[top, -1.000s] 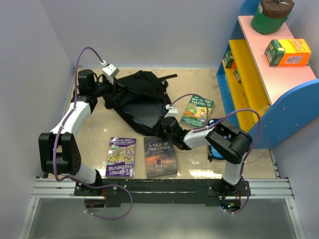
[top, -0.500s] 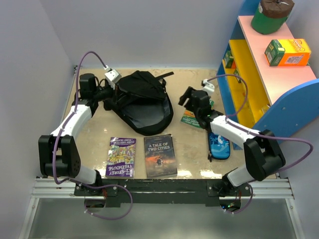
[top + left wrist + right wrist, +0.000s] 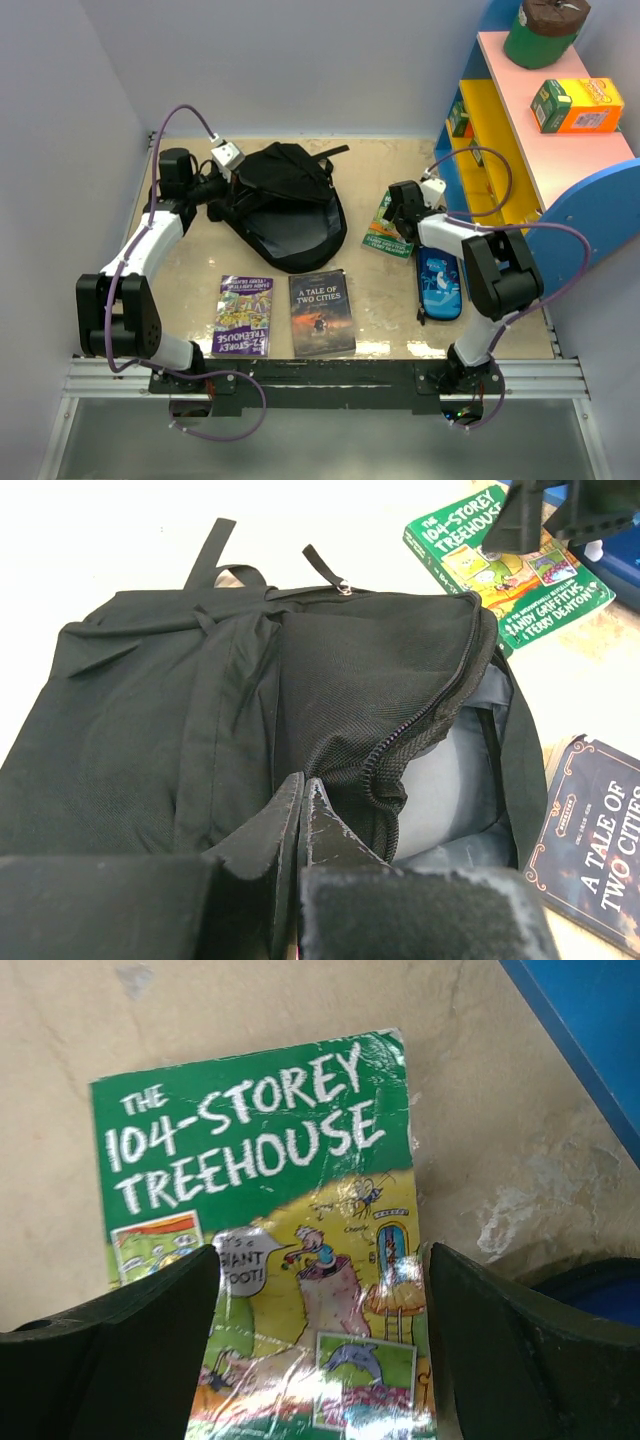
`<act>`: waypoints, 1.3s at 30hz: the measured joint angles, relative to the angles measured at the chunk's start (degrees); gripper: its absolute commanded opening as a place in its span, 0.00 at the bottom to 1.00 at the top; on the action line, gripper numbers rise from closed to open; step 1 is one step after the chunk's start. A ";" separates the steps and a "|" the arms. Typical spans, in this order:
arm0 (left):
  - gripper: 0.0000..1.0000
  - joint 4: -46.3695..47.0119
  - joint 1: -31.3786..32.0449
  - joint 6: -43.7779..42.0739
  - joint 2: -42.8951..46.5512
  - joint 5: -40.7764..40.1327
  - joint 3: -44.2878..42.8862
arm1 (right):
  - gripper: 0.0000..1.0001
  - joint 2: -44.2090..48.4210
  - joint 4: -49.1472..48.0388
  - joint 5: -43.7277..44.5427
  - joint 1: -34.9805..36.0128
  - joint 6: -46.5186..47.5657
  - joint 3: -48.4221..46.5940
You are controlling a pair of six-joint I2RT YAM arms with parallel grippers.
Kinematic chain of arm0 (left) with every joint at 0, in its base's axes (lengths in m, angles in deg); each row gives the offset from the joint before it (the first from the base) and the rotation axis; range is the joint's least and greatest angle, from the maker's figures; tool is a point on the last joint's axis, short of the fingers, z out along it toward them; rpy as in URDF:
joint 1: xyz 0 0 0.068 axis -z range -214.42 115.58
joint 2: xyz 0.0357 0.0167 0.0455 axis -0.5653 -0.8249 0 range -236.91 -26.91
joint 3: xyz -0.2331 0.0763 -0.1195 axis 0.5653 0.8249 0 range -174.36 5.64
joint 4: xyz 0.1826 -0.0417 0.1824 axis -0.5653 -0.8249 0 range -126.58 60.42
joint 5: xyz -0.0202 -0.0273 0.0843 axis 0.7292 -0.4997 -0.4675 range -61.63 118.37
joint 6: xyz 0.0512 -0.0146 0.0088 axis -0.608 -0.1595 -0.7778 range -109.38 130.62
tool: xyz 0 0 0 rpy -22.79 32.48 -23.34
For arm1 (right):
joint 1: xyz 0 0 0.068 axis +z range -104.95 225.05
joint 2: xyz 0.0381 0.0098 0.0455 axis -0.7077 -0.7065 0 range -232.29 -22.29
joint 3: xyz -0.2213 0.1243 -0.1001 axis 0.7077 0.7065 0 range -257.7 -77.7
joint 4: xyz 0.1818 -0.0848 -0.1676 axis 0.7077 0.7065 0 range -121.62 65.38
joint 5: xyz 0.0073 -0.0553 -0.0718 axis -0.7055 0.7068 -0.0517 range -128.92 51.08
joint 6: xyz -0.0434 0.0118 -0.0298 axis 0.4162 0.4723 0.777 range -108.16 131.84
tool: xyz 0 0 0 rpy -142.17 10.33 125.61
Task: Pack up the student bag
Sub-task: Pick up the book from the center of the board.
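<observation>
The student bag (image 3: 290,205) lies at the back middle of the table, black, its zip open on grey lining (image 3: 450,770). My left gripper (image 3: 226,183) is shut at the bag's left side, its tips (image 3: 302,785) pinching the raised flap by the zip. My right gripper (image 3: 402,212) stands open just above a green book, The 104-Storey Treehouse (image 3: 250,1140), with the cover between its fingers (image 3: 150,1330). The same book (image 3: 383,238) lies right of the bag. Nothing is in the right jaws.
A purple book (image 3: 243,315) and A Tale of Two Cities (image 3: 321,313) lie near the front edge. A blue pencil case (image 3: 440,285) lies beside the green book. A blue and yellow shelf unit (image 3: 500,160) stands along the right side.
The right arm swung from the bag's front edge over to the green book, and its jaws opened wide. The left arm stayed at the bag.
</observation>
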 measured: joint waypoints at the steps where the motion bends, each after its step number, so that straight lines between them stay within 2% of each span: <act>1: 0.00 -0.07 0.00 -0.15 0.00 0.04 0.00 | 0.87 -1.25 0.42 0.76 -0.07 -0.04 -0.59; 5: 0.00 -0.35 0.00 -0.68 0.00 0.42 0.00 | 0.87 -3.10 1.53 1.99 -0.39 -0.63 -2.67; 8: 0.00 -0.35 0.00 -0.98 0.00 0.61 0.00 | 0.82 -3.10 2.58 2.38 -0.61 -0.63 -3.06; 12: 0.00 -0.35 0.00 -1.03 0.00 0.96 0.00 | 0.70 -3.10 3.13 1.81 -0.70 -0.70 -3.06; 14: 0.00 -0.37 0.00 -1.03 0.00 1.05 0.00 | 0.67 -3.13 3.15 0.83 -0.76 -1.11 -3.06; 15: 0.00 -0.37 0.00 -1.07 0.00 1.11 0.00 | 0.64 -3.13 3.10 0.50 -0.76 -1.33 -3.06; 17: 0.00 -0.57 0.00 -1.22 0.00 1.25 0.00 | 0.51 -3.15 2.93 -0.24 -0.90 -1.97 -3.06; 19: 0.00 -1.16 0.00 -1.62 0.00 1.33 0.00 | 0.42 -3.13 2.51 -0.59 -0.94 -2.54 -2.91; 20: 0.00 -1.55 0.00 -1.77 0.00 1.42 0.00 | 0.41 -3.13 1.70 -0.96 -0.96 -2.99 -2.62; 22: 0.00 -2.21 0.00 -2.23 0.00 1.66 0.00 | 0.40 -3.13 1.03 -1.53 -0.96 -3.13 -2.40; 24: 0.00 -2.84 0.00 -2.67 0.00 1.84 0.00 | 0.48 -3.30 -0.02 -3.37 -1.01 -3.32 -2.38; 26: 0.00 -3.52 0.00 -3.15 0.00 2.08 0.00 | 0.63 -4.02 -0.76 -4.11 -0.44 -3.93 -2.80; 32: 0.00 -5.42 0.00 -5.60 0.00 2.08 -0.02 | 0.71 -7.80 -1.22 -3.58 4.57 -5.27 -6.56; 34: 0.00 -6.10 0.00 -6.25 0.00 2.05 -0.07 | 0.68 -9.01 -1.20 -3.58 5.81 -5.95 -7.80; 39: 0.00 -7.13 0.00 -7.72 0.00 1.86 -0.13 | 0.51 -10.93 -3.19 -3.58 7.23 -6.29 -9.46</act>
